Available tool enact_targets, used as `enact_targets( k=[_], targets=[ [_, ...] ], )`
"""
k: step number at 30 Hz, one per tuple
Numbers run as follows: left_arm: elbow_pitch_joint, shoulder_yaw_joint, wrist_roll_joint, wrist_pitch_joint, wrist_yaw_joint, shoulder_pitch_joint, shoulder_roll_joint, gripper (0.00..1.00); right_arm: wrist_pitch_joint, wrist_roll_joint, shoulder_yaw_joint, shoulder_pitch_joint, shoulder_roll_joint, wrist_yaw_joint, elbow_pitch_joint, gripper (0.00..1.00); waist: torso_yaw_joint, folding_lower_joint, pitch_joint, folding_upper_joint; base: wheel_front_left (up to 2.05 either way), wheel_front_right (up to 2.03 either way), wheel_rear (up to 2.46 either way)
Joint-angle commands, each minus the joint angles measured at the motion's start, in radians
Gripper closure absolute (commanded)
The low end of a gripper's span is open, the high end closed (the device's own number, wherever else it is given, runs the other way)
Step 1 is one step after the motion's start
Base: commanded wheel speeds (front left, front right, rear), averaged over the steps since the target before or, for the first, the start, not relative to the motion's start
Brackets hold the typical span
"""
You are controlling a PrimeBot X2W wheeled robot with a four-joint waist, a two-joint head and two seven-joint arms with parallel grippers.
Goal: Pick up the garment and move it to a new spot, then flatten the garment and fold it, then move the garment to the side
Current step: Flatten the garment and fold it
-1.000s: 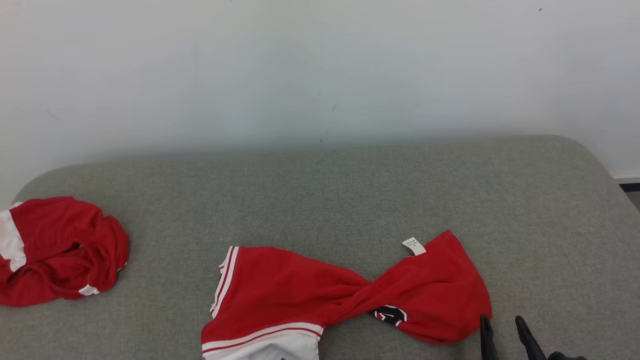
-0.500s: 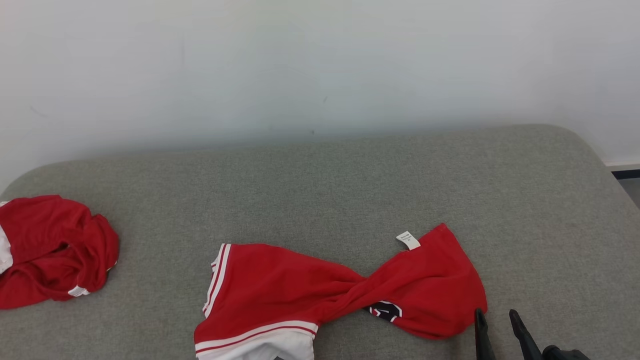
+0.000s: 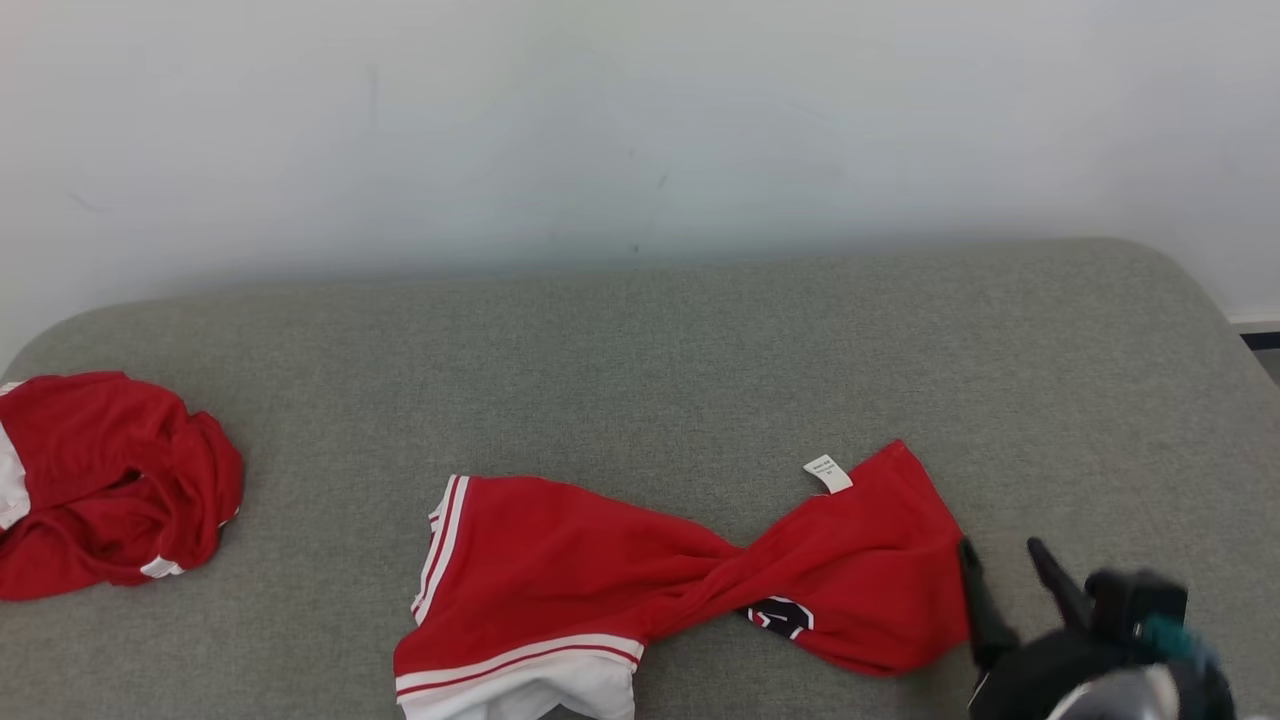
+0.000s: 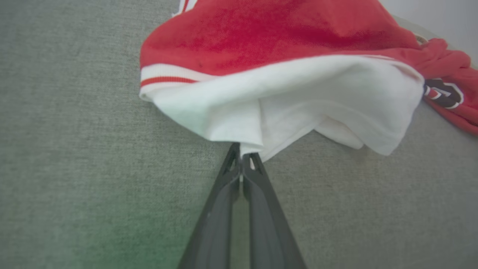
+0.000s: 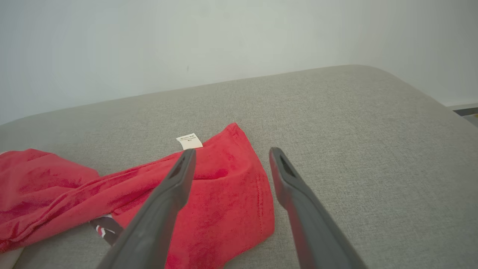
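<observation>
Left wrist view: jaws of the left gripper (image 4: 242, 158) pinch the white hem of the garment (image 4: 261, 41), twisted on the table (image 4: 74, 168); right wrist view: those of the right gripper (image 5: 232, 152) hang spread over its red end. Pickup stage, I'd judge: the right must close next.

Right gripper (image 3: 1000, 548): two long dark-grey tapering fingers (image 3: 982, 602), black housing (image 3: 1040, 680). Left gripper (image 4: 242, 157): identical fingers, triangular recess near each tip.

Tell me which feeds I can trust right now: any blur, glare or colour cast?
Head view: right gripper, its body smeared by motion blur; garment crisp. Left wrist view: green cast at lower left, white hem sharp, fingers soft near the lens. Right wrist view: even light, no glare.
</observation>
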Motion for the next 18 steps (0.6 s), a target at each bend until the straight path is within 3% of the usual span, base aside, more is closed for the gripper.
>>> enact_targets(
  k=[1,9,18],
  targets=[
    [-0.007,0.005,-0.003,-0.003,0.006,-0.012,0.0,1.0,0.051,0.008,-0.01,-0.031,-0.018,0.004,0.003,0.0,0.004,0.0,0.006,0.0,0.0,0.0,0.0],
    [-0.039,0.007,0.019,-0.003,0.001,-0.019,0.0,1.0,0.477,0.033,-0.042,-0.239,-0.121,0.004,0.074,0.0,0.038,0.0,0.055,0.0,0.0,0.0,0.0],
    [-0.091,-0.008,0.04,-0.003,-0.009,-0.049,0.001,1.0,0.651,0.018,0.007,-0.425,-0.194,0.004,0.176,0.0,0.088,0.0,0.143,0.0,0.0,0.0,0.0]
  ],
)
